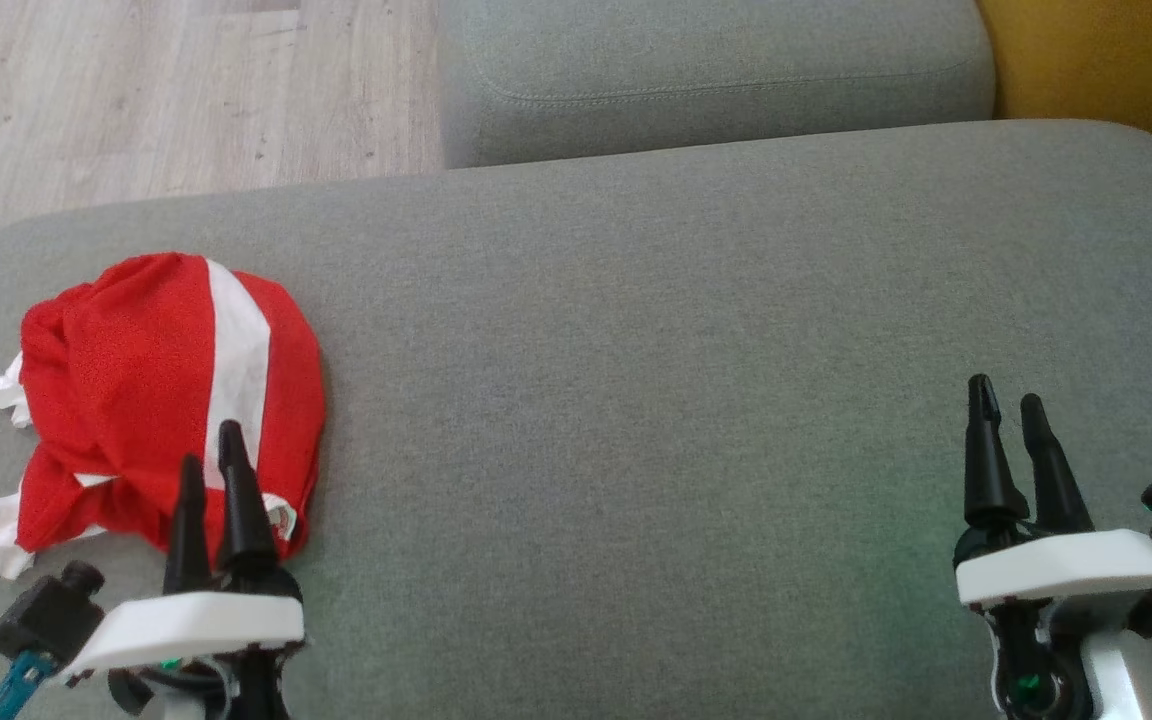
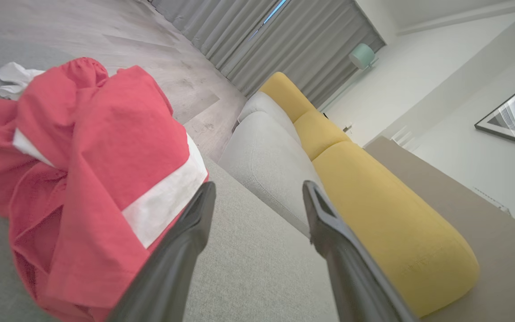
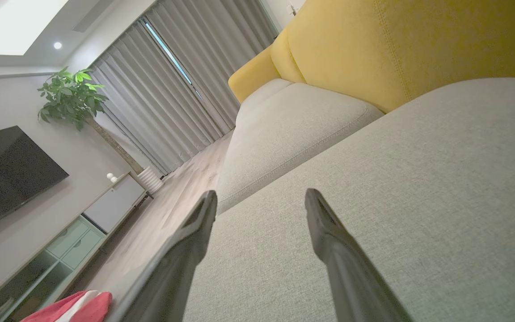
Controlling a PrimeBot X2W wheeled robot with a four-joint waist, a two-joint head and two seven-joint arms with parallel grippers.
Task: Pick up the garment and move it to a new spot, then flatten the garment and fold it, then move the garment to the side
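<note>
At the left end of the grey cushion [image 1: 636, 400], the red-and-white garment [image 1: 156, 400] lies in a crumpled heap. Left gripper [image 1: 210, 445] hovers at its near edge, fingers apart and empty. Right gripper [image 1: 1006, 390] hangs over the right end, fingers spread too.

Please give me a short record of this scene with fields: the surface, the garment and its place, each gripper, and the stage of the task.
surface: grey sofa cushion
item: red and white garment, crumpled in a heap
place: robot's left end of the cushion
left gripper: open, at the garment's near edge, holding nothing
right gripper: open, over bare cushion, far from the garment
behind: second grey cushion, yellow backrest, wooden floor
stage: garment not yet picked up
</note>
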